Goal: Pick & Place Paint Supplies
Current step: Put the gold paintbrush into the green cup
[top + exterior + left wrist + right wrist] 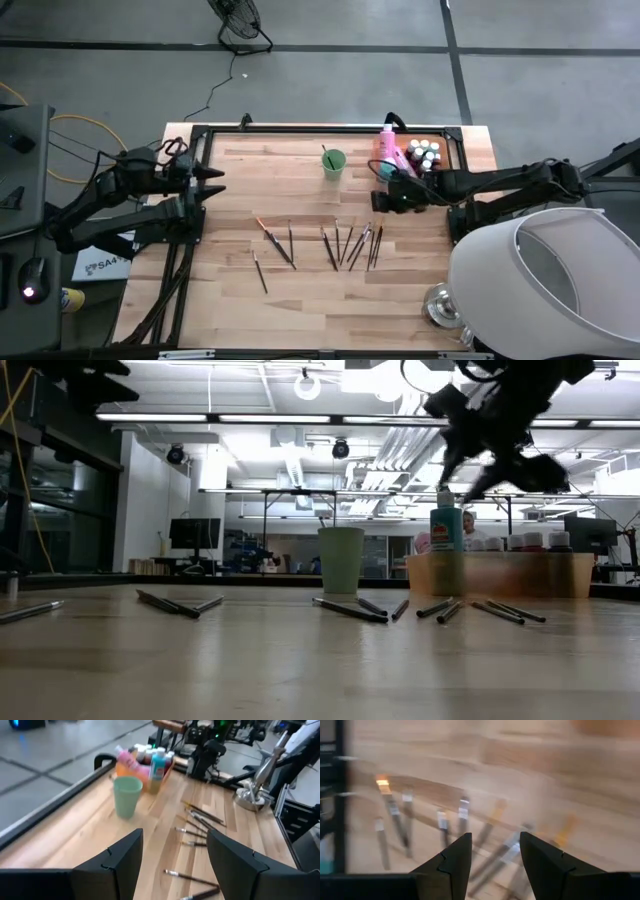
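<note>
1. My right tool (pixel 392 196) hangs open and empty beside the orange tray (pixel 452 140) of bottles (pixel 424 153).
2. My left tool (pixel 213 183) waits open at the bench (pixel 300 290) edge.
3. Brushes (pixel 345 245) lie mid-bench.

One green cup (pixel 333 162), one orange tray (pixel 500 573), roughly ten brushes (pixel 336 245), several small bottles (pixel 424 153).

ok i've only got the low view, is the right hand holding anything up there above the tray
observer: no, the right wrist view shows the right hand open and empty, with brushes in front of it
operator: where's the left hand, can't see it
observer: the left hand is at the left edge of the table, apart from the brushes
operator: holding anything
observer: no, its fingers stand apart with nothing between them
</note>
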Motion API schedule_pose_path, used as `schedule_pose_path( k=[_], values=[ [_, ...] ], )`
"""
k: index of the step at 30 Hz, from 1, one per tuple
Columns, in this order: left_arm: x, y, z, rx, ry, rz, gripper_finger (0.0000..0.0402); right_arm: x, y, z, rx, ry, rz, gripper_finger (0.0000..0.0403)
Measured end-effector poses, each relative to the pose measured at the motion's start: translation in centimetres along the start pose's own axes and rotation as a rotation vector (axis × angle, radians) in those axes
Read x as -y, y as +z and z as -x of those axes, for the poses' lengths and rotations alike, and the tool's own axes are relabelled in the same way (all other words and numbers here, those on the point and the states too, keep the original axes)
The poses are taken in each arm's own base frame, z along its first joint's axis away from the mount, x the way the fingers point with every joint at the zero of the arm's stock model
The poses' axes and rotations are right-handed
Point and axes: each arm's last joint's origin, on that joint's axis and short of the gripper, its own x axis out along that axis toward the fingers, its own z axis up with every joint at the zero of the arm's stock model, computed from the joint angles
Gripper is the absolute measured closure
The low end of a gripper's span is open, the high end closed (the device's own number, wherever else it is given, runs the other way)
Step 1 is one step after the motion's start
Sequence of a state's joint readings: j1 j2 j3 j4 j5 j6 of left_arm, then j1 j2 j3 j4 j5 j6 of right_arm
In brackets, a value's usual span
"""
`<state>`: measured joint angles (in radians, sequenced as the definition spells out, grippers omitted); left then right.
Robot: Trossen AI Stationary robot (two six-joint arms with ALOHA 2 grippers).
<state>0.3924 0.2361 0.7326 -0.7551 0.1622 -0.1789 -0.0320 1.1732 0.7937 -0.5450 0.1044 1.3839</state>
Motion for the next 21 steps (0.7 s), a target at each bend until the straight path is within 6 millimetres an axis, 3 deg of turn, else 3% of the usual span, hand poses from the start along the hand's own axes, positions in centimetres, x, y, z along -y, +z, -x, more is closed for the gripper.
schedule_pose_path(
  k=[6,16,21],
  values=[
    [0.1,-0.3,0.7,0.015,-0.004,0.095,0.0188,1.7,-0.6,0.0,-0.036,-0.193,-0.076,0.0243],
    [0.0,-0.2,0.9,0.044,0.013,0.134,0.0188,1.2,-1.1,-1.3,-0.017,-0.19,-0.119,0.0243],
    [-0.4,-1.1,-0.6,0.062,0.008,0.137,0.0188,1.2,-1.7,-2.2,-0.032,-0.211,-0.124,0.0243]
  ],
)
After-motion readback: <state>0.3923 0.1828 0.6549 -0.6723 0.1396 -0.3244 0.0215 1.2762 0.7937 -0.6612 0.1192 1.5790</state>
